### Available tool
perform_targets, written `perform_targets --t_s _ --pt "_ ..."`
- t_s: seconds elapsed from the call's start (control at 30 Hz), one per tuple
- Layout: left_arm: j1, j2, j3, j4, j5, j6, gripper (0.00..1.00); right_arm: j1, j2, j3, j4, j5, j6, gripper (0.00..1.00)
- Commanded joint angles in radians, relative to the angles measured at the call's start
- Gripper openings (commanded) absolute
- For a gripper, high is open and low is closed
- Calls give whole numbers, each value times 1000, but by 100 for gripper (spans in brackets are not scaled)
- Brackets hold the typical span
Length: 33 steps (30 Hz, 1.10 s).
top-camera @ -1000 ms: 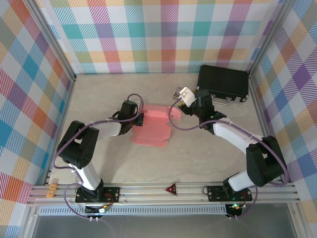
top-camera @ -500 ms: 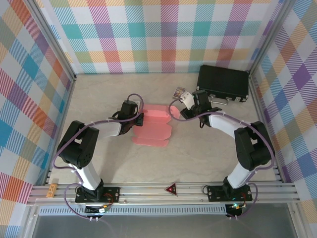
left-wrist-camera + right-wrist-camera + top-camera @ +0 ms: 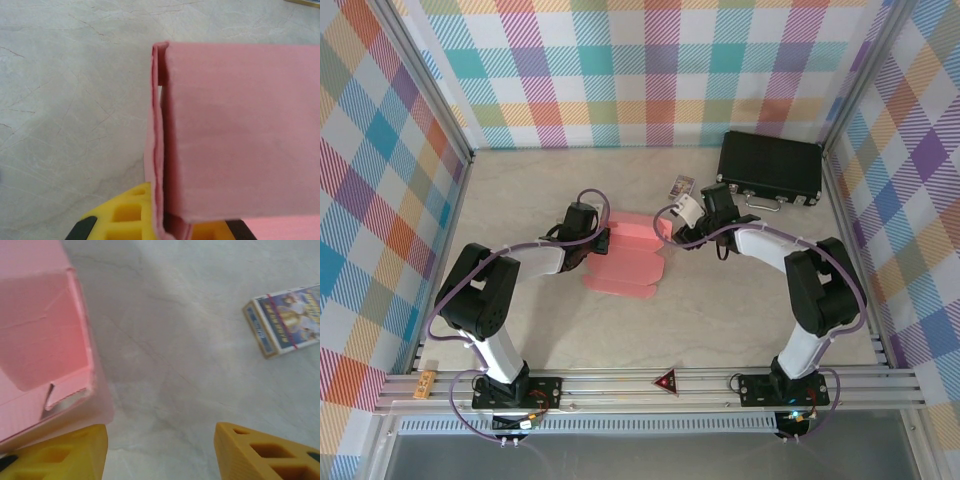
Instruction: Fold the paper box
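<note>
The salmon-pink paper box (image 3: 625, 256) lies partly folded in the middle of the table, its far wall standing up. My left gripper (image 3: 599, 240) is at the box's left end, shut on a folded pink wall (image 3: 159, 150) that runs between its yellow fingers (image 3: 120, 215). My right gripper (image 3: 672, 232) hangs low at the box's right end. In the right wrist view its jaws stand open (image 3: 160, 450) over bare table, the left finger (image 3: 55, 452) just below the box's open end flap (image 3: 45, 340).
A black hard case (image 3: 770, 168) with a handle sits at the back right. A small printed card packet (image 3: 681, 186) (image 3: 285, 320) lies on the table just behind my right gripper. Plaid walls close in the marbled table (image 3: 740, 300) on three sides.
My right gripper has swung left and down, from near the black case to the box's right end, its jaws narrowing a little. The left arm has stayed put, but the box's right end flap has been pushed in.
</note>
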Motion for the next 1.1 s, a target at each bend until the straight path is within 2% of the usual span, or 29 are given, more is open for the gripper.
perform_targets --t_s 0.0,0.27,0.77,0.97,1.07 --pt "-11 -14 12 -33 -6 1 1 19 14 34 -29 -80 -35 57" --pt "-12 -9 10 -27 0 -5 1 48 41 61 -52 -118 -48 50" --pt "-14 -9 12 -27 5 -6 1 82 99 127 -66 -129 -17 49" --pt "-14 -8 17 -32 7 -6 1 82 106 163 -59 8 21 51" --pt "-14 -6 23 -35 15 -6 1 76 109 182 -78 27 25 54"
